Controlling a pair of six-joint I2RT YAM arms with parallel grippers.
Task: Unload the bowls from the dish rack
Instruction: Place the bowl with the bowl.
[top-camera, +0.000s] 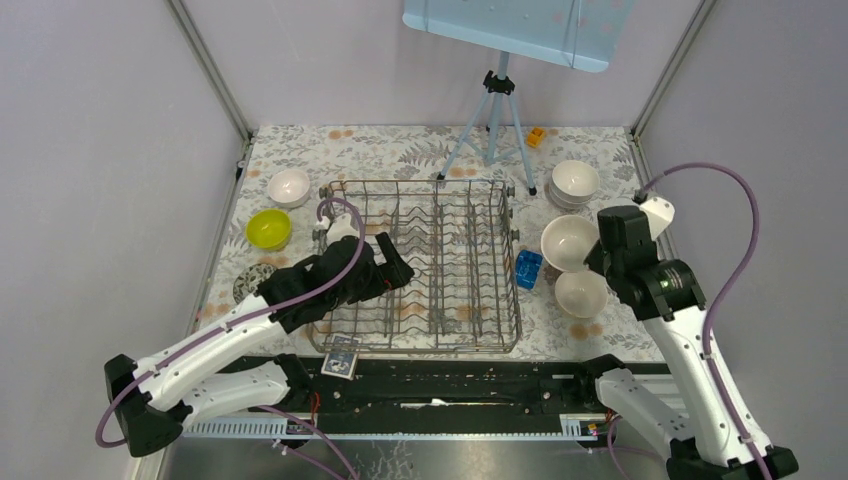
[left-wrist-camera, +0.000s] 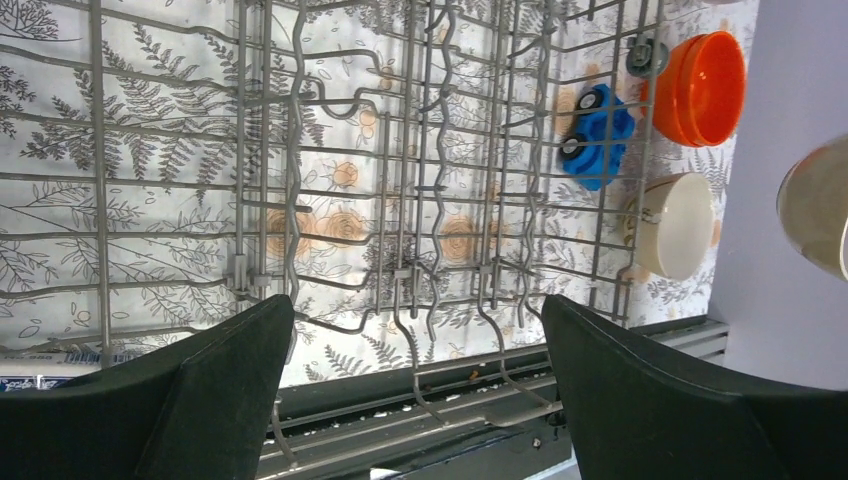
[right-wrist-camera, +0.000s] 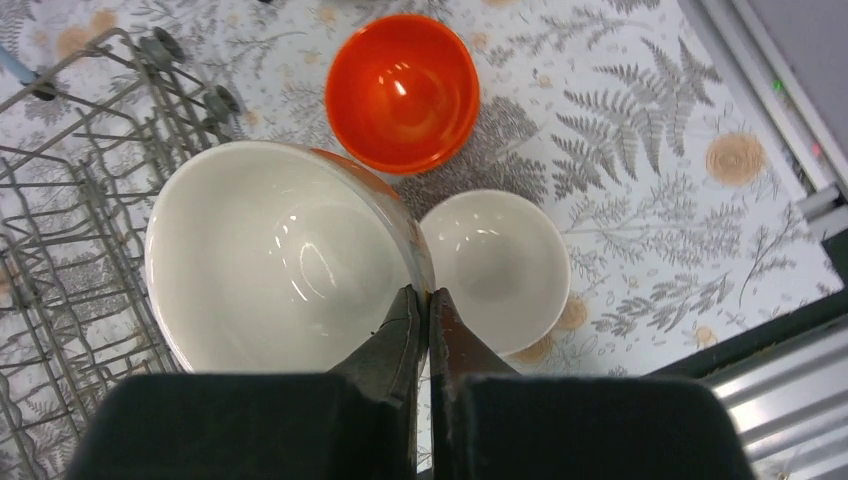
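Observation:
The grey wire dish rack sits mid-table. My left gripper hovers over its left half, open, with only rack wires between the fingers. My right gripper is shut on the rim of a large white bowl, held just right of the rack. Beyond it stand an orange-red bowl and a small white bowl. On the table are a white bowl, a lime-yellow bowl, a white stack and another white bowl.
A blue toy car lies against the rack's right side. A grey tripod stands at the back with a small orange piece beside it. A card lies at the rack's front left corner. Walls close in on both sides.

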